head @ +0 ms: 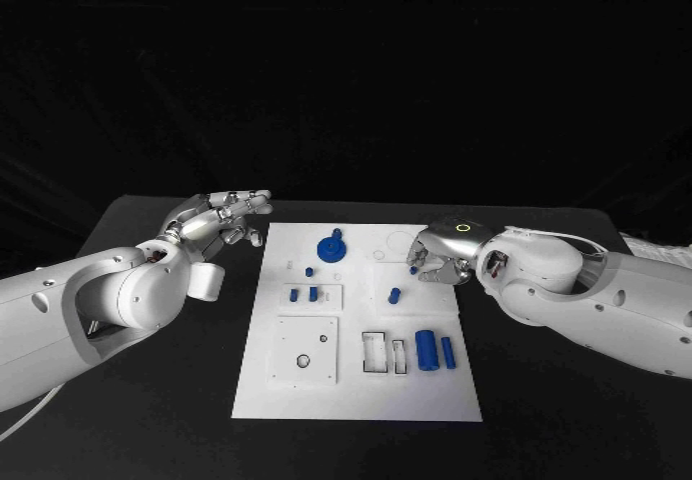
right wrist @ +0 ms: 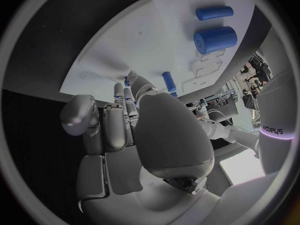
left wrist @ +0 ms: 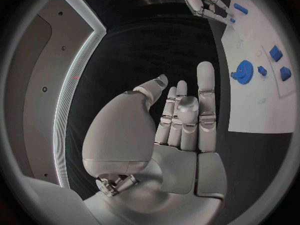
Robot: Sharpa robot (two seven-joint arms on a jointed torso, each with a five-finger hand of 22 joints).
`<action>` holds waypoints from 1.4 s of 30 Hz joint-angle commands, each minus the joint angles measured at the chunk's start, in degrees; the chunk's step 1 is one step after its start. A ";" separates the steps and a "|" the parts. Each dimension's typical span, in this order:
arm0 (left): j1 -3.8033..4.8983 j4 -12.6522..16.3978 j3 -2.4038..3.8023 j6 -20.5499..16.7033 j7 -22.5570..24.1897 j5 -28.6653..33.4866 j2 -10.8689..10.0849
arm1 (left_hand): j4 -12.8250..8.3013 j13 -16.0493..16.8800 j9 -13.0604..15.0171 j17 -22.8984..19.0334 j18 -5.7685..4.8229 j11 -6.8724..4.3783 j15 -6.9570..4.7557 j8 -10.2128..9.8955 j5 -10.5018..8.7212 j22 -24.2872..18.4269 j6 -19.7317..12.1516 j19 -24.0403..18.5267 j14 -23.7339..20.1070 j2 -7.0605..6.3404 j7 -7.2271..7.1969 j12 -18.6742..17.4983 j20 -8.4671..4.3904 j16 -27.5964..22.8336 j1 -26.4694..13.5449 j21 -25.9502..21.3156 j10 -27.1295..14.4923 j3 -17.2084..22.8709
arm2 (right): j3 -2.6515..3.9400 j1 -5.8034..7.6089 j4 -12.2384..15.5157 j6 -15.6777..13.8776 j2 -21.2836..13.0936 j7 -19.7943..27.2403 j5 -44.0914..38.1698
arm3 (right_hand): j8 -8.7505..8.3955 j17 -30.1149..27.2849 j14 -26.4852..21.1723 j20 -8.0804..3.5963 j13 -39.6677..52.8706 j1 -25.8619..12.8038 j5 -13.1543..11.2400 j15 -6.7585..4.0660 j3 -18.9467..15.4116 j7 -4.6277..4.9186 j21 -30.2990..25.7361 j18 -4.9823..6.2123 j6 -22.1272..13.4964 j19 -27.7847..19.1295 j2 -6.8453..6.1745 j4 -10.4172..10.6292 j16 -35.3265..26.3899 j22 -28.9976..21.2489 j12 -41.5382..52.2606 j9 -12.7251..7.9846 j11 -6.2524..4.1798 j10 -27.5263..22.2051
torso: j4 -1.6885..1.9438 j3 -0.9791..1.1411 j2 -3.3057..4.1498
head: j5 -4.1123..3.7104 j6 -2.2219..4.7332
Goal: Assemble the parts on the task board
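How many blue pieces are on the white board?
8: the gear at the back, a small piece by it, a pair nearer, one in the middle, a small one by the right hand's fingers, two cylinders at the front. The right hand may hide another.

1. The head camera looks down from above onto the black worktop (head: pixel 159 420) and takes in the whole task board (head: pixel 361 390).
2. Each wrist camera sits close behind its own robot hand.
3. All three views share the task board (left wrist: pixel 256 110) (right wrist: pixel 150 40); the left wrist view also catches the right robot hand (left wrist: pixel 203 0).
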 commanded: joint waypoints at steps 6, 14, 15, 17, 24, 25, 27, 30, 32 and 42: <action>-0.01 0.13 0.02 -0.49 1.55 1.63 -0.10 | -0.05 0.12 -0.08 -0.14 1.01 0.12 0.05 -0.21 0.26 -0.14 -0.52 -0.33 -0.46 0.44 0.23 0.41 0.13 -0.24 0.19 -0.36 -0.53 -0.34 | 0.02 -0.15 0.07 1.62 0.51 -1.04 -2.57 | -0.18 -0.04 3.09 0.05 -1.77 -0.41 -2.40 0.14 4.95 0.10 -0.43 0.93 0.90 0.70 -0.05 -0.07 0.03 0.01 -0.25 0.00 0.10 0.79 | 0.03 0.03 0.01 | 0.04 -0.18; -0.01 0.24 0.02 -0.54 1.42 1.64 -0.09 | -0.15 0.16 -0.10 -0.25 1.01 0.19 0.10 -0.27 0.27 -0.20 -0.69 -0.31 -0.49 0.52 0.36 0.56 0.16 -0.27 0.29 -0.44 -0.68 -0.45 | 0.02 -0.25 -0.76 3.25 1.32 -0.84 -1.87 | -0.18 -0.12 3.06 0.08 -3.06 -0.99 -3.11 0.16 9.42 0.20 -0.45 0.92 1.20 0.79 0.14 -0.56 0.20 0.04 -0.31 0.06 0.17 1.13 | 0.03 0.01 0.00 | 0.01 -0.22; -0.01 0.25 0.02 -0.54 1.40 1.64 -0.08 | -0.15 0.16 -0.10 -0.25 1.01 0.19 0.10 -0.27 0.27 -0.20 -0.69 -0.31 -0.49 0.52 0.36 0.56 0.16 -0.27 0.29 -0.44 -0.68 -0.45 | 0.02 -0.27 -0.86 3.34 1.40 -0.80 -1.80 | -0.19 -0.16 3.05 0.12 -3.34 -1.34 -3.29 0.16 10.31 0.20 -0.46 0.91 1.24 0.79 -0.09 -0.72 0.23 0.03 -0.30 0.08 0.21 1.23 | 0.03 0.03 0.00 | 0.01 -0.22; -0.01 0.26 0.02 -0.51 1.35 1.64 -0.08 | -0.22 0.17 -0.10 -0.26 1.00 0.22 0.13 -0.29 0.28 -0.23 -0.75 -0.30 -0.49 0.55 0.39 0.61 0.17 -0.27 0.38 -0.47 -0.77 -0.48 | 0.02 -0.32 -1.11 3.53 1.62 -0.71 -1.62 | -0.17 -0.13 3.05 0.10 -3.65 -1.87 -3.66 0.24 11.29 0.26 -0.46 0.93 1.33 0.81 -0.36 -0.87 0.32 0.04 -0.29 0.11 0.19 1.36 | 0.02 0.03 0.00 | 0.07 -0.21; -0.01 0.29 0.02 -0.45 1.20 1.64 -0.08 | -0.23 0.19 -0.11 -0.45 0.99 0.36 0.21 -0.35 0.26 -0.30 -0.95 -0.27 -0.55 0.56 0.55 0.73 0.23 -0.33 0.31 -0.56 -1.04 -0.69 | 0.02 -0.46 -1.51 4.24 2.04 -0.60 -1.22 | -0.14 -0.19 3.03 0.12 -3.98 -2.47 -4.07 0.23 12.61 0.28 -0.44 0.92 1.47 0.84 -0.52 -1.17 0.38 0.09 -0.26 0.16 0.21 1.54 | 0.05 0.02 0.04 | 0.27 -0.39; -0.01 0.30 0.02 -0.45 1.18 1.64 -0.08 | -0.23 0.20 -0.12 -0.48 0.98 0.38 0.23 -0.36 0.25 -0.31 -0.98 -0.27 -0.56 0.55 0.57 0.75 0.24 -0.34 0.30 -0.58 -1.09 -0.73 | 0.02 -0.47 -1.54 4.33 2.07 -0.61 -1.19 | -0.14 -0.19 3.03 0.12 -3.99 -2.48 -4.07 0.23 12.62 0.28 -0.44 0.92 1.47 0.84 -0.52 -1.17 0.38 0.09 -0.26 0.16 0.21 1.54 | 0.04 0.02 0.02 | 0.36 -0.44; -0.01 0.32 0.02 -0.45 1.14 1.64 -0.09 | -0.23 0.20 -0.12 -0.48 0.98 0.38 0.23 -0.36 0.25 -0.31 -0.98 -0.27 -0.56 0.55 0.57 0.75 0.24 -0.34 0.30 -0.58 -1.09 -0.73 | 0.02 -0.50 -1.60 4.57 2.13 -0.63 -1.14 | -0.12 -0.22 3.02 0.11 -4.03 -2.63 -4.14 0.24 12.87 0.29 -0.47 0.94 1.54 0.83 -0.56 -1.23 0.38 0.03 -0.24 0.18 0.21 1.61 | 0.02 0.02 0.02 | 0.37 -0.44; -0.01 0.34 0.02 -0.42 1.06 1.64 -0.10 | -0.26 0.20 -0.12 -0.56 0.98 0.41 0.26 -0.39 0.25 -0.33 -1.05 -0.26 -0.59 0.56 0.61 0.79 0.26 -0.37 0.31 -0.61 -1.19 -0.79 | 0.02 -0.53 -1.67 4.74 2.21 -0.65 -1.10 | 0.08 -0.18 3.01 0.17 -4.08 -3.16 -4.31 0.33 13.67 0.23 -0.46 0.92 2.10 0.86 -0.65 -1.49 0.48 0.07 -0.04 0.34 0.14 2.27 | -0.01 0.02 -0.01 | 0.26 -0.57; -0.01 0.36 0.02 -0.41 0.99 1.64 -0.10 | -0.26 0.20 -0.12 -0.56 0.98 0.41 0.26 -0.39 0.25 -0.33 -1.05 -0.26 -0.59 0.56 0.61 0.79 0.26 -0.37 0.31 -0.61 -1.19 -0.79 | 0.02 -0.55 -1.74 4.72 2.28 -0.70 -1.09 | 0.32 -0.07 3.03 0.19 -4.03 -3.50 -4.41 0.33 14.08 0.13 -0.36 0.89 2.72 0.92 -0.58 -1.63 0.63 0.23 0.19 0.50 0.04 3.02 | -0.03 0.01 -0.01 | 0.23 -0.59; 0.00 0.43 0.02 -0.54 0.90 1.60 -0.09 | -0.36 0.22 -0.12 -0.61 0.97 0.46 0.31 -0.43 0.24 -0.39 -1.21 -0.25 -0.61 0.65 0.68 0.91 0.31 -0.37 0.44 -0.69 -1.41 -0.88 | 0.02 -0.71 -1.94 1.33 2.62 -2.04 -1.86 | 1.03 0.69 3.16 0.13 -3.86 -4.36 -4.60 0.30 15.40 0.01 0.47 0.71 4.80 1.45 0.15 -2.48 1.50 1.45 0.57 1.19 -0.18 5.75 | -0.03 0.02 -0.02 | 0.29 -0.64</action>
